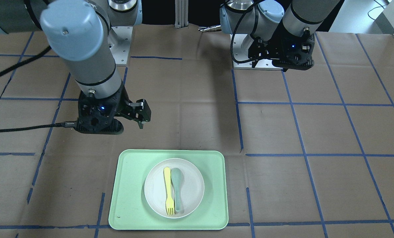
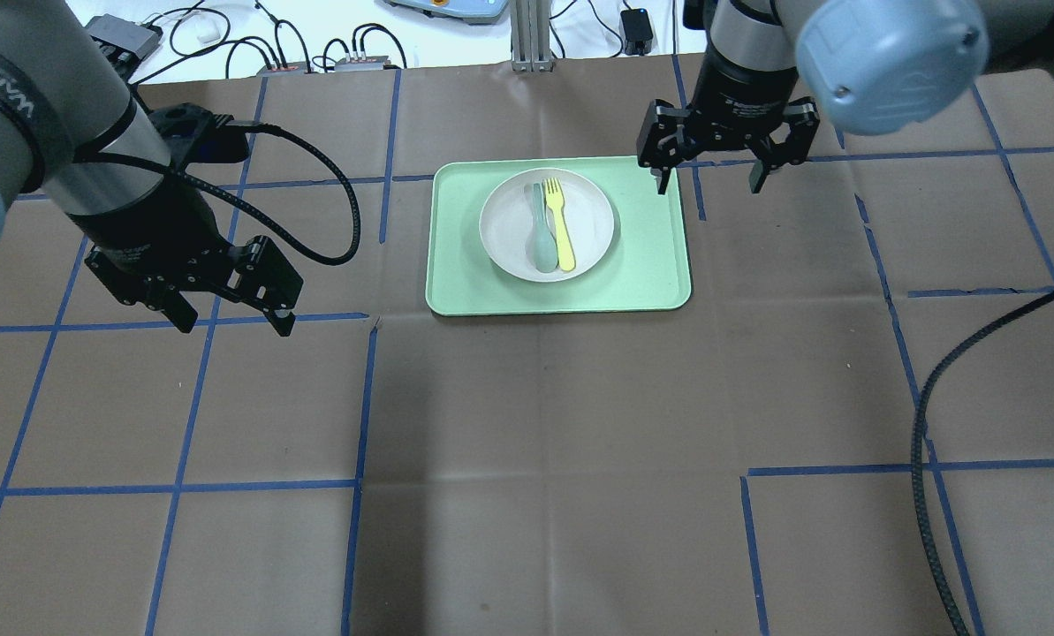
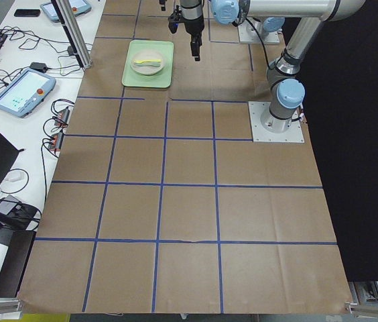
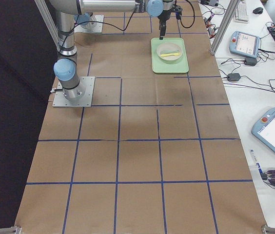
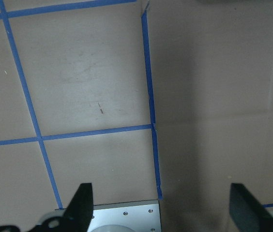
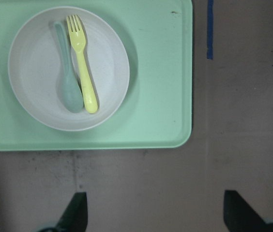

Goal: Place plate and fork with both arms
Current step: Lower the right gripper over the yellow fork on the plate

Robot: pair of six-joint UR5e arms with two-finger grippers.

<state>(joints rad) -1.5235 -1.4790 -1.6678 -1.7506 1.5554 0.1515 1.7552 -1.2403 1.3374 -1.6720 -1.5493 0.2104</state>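
Above the tabletop [image 2: 535, 442], near the tray's corner on the robot's right, the right hand [image 2: 708, 181] hangs pointing straight down, its two fingers spread wide and holding nothing. The left hand [image 2: 237, 322] hovers over bare paper on the robot's left, well apart from the tray. It also points downward with a slight tilt, its fingers wide apart and empty. A black cable loops from its wrist.

Brown paper covers the tabletop, marked into squares with blue tape. Beyond the far edge lie cables and small boxes on a white surface, and an aluminium post [image 2: 524, 35] stands at the middle of that edge.

Toward the far edge sits a mint-green tray [image 2: 650, 265], flat on the paper. The plate [image 2: 504, 221] rests on the tray, nearer its far side. The fork [image 2: 562, 225] lies on the plate with its tines pointing to the far edge. A grey-green spoon [image 2: 542, 238] lies touching alongside the fork, on the side away from the right hand, with its bowl toward the robot.
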